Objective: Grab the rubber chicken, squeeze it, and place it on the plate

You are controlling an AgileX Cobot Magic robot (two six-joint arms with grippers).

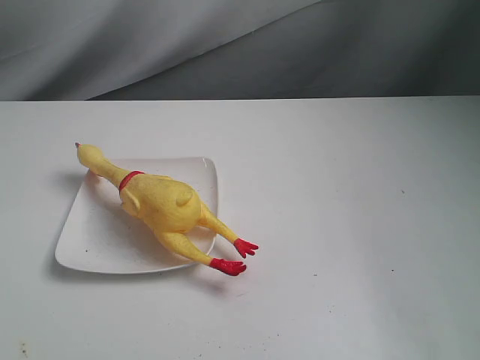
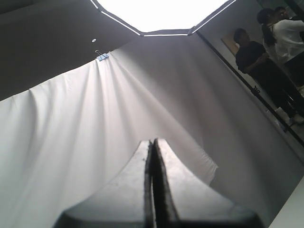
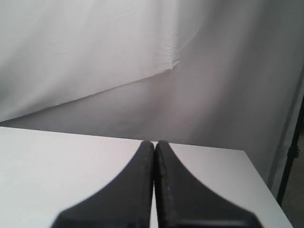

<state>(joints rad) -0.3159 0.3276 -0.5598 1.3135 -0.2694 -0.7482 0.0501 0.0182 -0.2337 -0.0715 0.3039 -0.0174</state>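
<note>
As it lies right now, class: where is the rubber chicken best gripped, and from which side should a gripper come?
Probably the plump body of the rubber chicken, from straight above, jaws across its width. It lies flat and diagonal on the plate, so its sides are free, while the thin neck and legs offer little to squeeze.

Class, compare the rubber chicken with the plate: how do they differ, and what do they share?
Colour: the rubber chicken is yellow with red collar and feet; the plate is plain white. Shape: the rubber chicken is long and plump; the plate is shallow and squarish. Pose: the rubber chicken lies diagonally across the plate, feet past its rim. Shared: roughly similar length.
</note>
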